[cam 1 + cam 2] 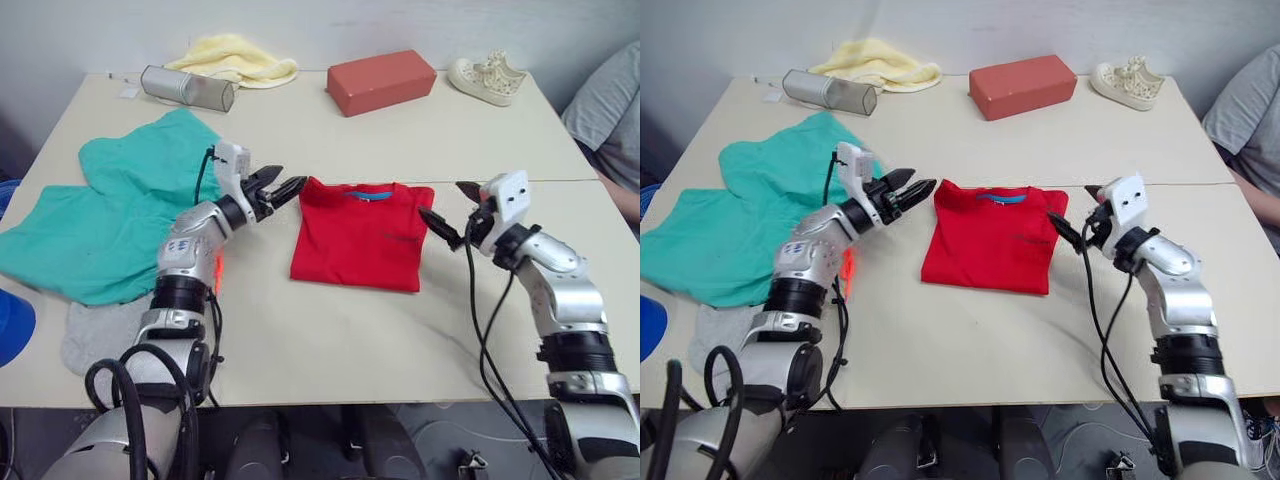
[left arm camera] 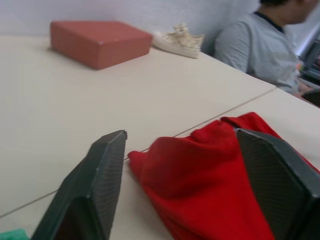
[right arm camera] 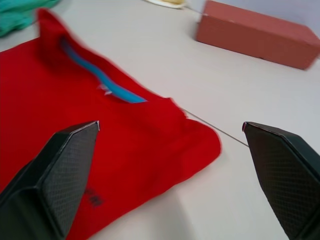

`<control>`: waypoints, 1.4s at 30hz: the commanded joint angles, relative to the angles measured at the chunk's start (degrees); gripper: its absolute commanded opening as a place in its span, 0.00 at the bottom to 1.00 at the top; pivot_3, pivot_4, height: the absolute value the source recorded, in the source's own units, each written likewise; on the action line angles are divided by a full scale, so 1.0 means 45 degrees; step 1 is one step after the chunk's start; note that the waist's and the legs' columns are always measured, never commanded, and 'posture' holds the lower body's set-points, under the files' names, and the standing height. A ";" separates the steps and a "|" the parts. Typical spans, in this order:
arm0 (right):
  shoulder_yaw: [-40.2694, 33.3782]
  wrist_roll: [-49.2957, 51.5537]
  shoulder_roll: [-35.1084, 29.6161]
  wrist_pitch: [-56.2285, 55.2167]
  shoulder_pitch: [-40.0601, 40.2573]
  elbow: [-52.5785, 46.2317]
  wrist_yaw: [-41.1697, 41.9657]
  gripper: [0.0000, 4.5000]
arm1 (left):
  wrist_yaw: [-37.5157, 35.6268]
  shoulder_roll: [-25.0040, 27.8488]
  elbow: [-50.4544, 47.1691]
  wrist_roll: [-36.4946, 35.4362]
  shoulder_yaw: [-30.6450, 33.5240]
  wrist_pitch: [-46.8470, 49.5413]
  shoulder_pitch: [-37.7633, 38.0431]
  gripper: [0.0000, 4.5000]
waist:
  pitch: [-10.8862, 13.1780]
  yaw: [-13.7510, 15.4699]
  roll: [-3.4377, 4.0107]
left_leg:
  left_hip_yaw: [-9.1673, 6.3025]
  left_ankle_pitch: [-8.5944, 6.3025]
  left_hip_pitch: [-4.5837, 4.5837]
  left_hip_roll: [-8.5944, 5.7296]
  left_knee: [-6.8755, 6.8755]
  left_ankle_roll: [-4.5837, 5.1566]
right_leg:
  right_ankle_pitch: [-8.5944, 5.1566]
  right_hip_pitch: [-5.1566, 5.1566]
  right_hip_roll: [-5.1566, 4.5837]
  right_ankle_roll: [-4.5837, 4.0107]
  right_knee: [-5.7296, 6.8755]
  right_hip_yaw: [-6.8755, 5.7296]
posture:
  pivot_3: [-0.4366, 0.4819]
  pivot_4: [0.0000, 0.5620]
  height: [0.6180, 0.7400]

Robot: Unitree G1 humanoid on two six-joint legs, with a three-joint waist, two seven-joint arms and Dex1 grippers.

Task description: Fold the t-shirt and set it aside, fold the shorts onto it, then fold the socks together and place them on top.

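The red t-shirt lies folded into a rectangle at the table's middle, its blue neck band at the far edge. My left gripper hovers open just off its far left corner, holding nothing. At the shirt's far right corner my right gripper is also open and empty. The teal shorts lie spread out at the left. A grey sock lies near the front left edge, partly hidden by my left arm.
Along the far edge sit a silver cylinder, a pale yellow cloth, a red-brown block and a white sneaker. A person in a grey shirt sits at the right. A blue thing shows at the left edge.
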 commanded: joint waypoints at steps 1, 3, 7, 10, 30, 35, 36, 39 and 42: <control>0.0858 0.0525 -0.0535 0.0107 0.0970 -0.2854 0.1913 1.00 | -0.3004 0.1104 -0.1794 -0.0255 -0.0361 -0.1620 0.1121 0.99 | 0.0000 -0.0028 0.0000 | 0.0010 0.0000 0.0013 0.0000 -0.0001 -0.0001 | 0.0000 0.0002 -0.0001 0.0000 0.0006 0.0012 | 0.48 0.27 1.00; 0.1650 0.0110 -0.0581 0.0172 0.1469 -0.3730 0.2299 1.00 | -0.5289 0.1808 -0.2279 -0.0377 -0.0692 -0.3069 0.1997 0.99 | 0.0000 -0.0094 0.0000 | 0.0011 -0.0004 0.0055 -0.0001 -0.0003 -0.0016 | -0.0001 0.0013 -0.0001 -0.0002 0.0032 0.0049 | 0.48 0.27 1.00; 0.3292 -0.1201 -0.0324 0.0409 0.1933 -0.4520 0.2129 1.00 | -0.7911 0.3027 -0.2738 -0.0487 -0.1122 -0.3912 0.3297 0.99 | 0.0001 -0.0103 -0.0001 | 0.0017 0.0010 0.0077 0.0013 -0.0001 -0.0029 | 0.0001 0.0016 -0.0021 -0.0031 0.0059 0.0054 | 0.48 0.27 1.00; 0.3950 -0.2343 0.0115 0.0079 0.1795 -0.4171 0.1472 1.00 | -0.8246 0.3352 -0.3193 -0.0840 -0.1022 -0.3418 0.3766 0.99 | 0.0004 -0.0103 -0.0006 | 0.0012 0.0012 0.0074 0.0011 0.0004 -0.0005 | 0.0025 0.0016 -0.0035 -0.0054 0.0054 0.0054 | 0.48 0.27 1.00; 0.4372 -0.3441 0.0840 0.2928 0.1501 -0.4799 0.1264 0.05 | -0.7929 0.3512 -0.4696 -0.1242 -0.0906 -0.2829 0.5008 1.00 | 0.0011 -0.0024 -0.0028 | -0.0011 0.0003 0.0059 0.0010 0.0007 0.0047 | 0.0040 0.0014 -0.0053 -0.0058 0.0047 0.0099 | 0.48 0.27 1.00; 0.4114 -0.2399 0.0238 0.4699 0.3029 -0.7634 0.1731 0.00 | -0.7910 0.3684 -0.5121 -0.1380 -0.0839 -0.2584 0.5372 1.00 | 0.0011 0.0011 -0.0027 | -0.0026 -0.0006 0.0043 0.0012 0.0004 0.0051 | 0.0039 0.0013 -0.0055 -0.0060 0.0028 0.0103 | 0.48 0.27 1.00; 0.4011 -0.2216 0.0104 0.5032 0.3418 -0.8248 0.1705 0.00 | -0.7900 0.3764 -0.5339 -0.1447 -0.0793 -0.2476 0.5559 1.00 | 0.0011 0.0008 -0.0028 | -0.0027 -0.0009 0.0041 0.0012 0.0004 0.0051 | 0.0038 0.0013 -0.0057 -0.0060 0.0025 0.0104 | 0.48 0.27 1.00; 0.3743 -0.1617 -0.0416 0.5748 0.4657 -0.9950 0.1707 0.00 | -0.7806 0.4009 -0.6001 -0.1645 -0.0681 -0.2098 0.6121 1.00 | 0.0011 -0.0018 -0.0028 | -0.0030 -0.0017 0.0038 0.0020 -0.0003 0.0048 | 0.0037 0.0013 -0.0051 -0.0062 0.0009 0.0122 | 0.48 0.27 1.00; 0.3378 -0.1113 -0.0987 0.5831 0.5903 -1.1152 0.1820 0.00 | -0.7710 0.4338 -0.6771 -0.1952 -0.0489 -0.1685 0.6858 1.00 | 0.0012 -0.0012 -0.0032 | -0.0035 -0.0041 0.0039 0.0024 -0.0008 0.0084 | 0.0036 0.0016 -0.0049 -0.0064 0.0000 0.0125 | 0.48 0.27 1.00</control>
